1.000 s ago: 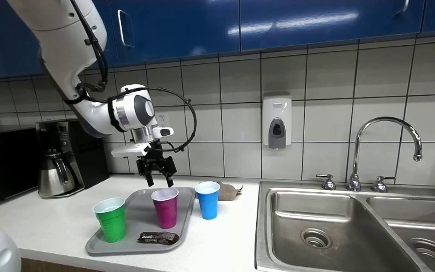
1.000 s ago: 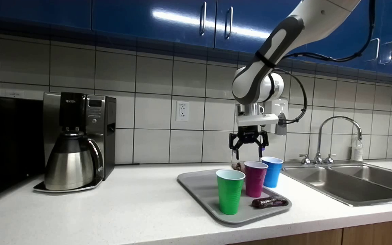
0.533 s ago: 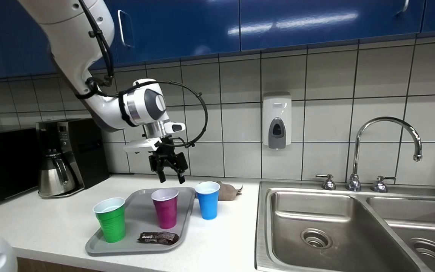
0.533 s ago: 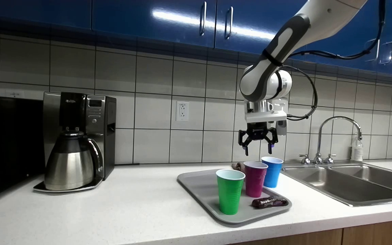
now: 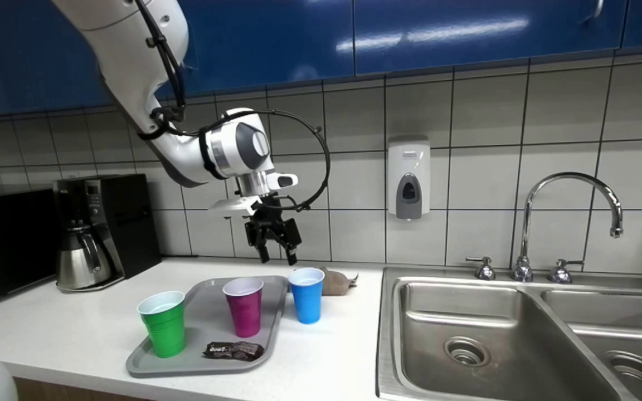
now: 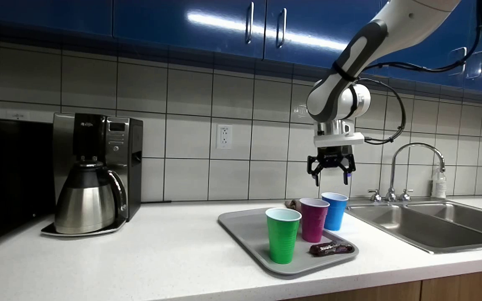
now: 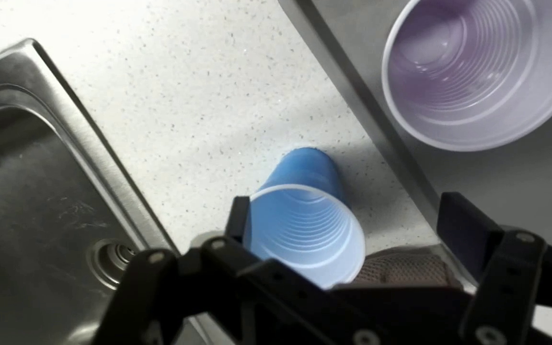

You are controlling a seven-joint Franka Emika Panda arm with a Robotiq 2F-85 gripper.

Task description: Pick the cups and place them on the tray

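Tool (image 6: 331, 182) downward, jaws wide apart.

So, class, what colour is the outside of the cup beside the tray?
The cup is blue outside, shown best in an exterior view.

kitchen: steel sink (image 5: 513, 337), tap (image 5: 525, 234), coffee maker (image 6: 117, 156), blue cabinets (image 5: 276, 44)

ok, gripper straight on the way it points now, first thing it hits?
Probably the blue cup, below the open gripper; depth is unclear, so it may slip past to the counter.
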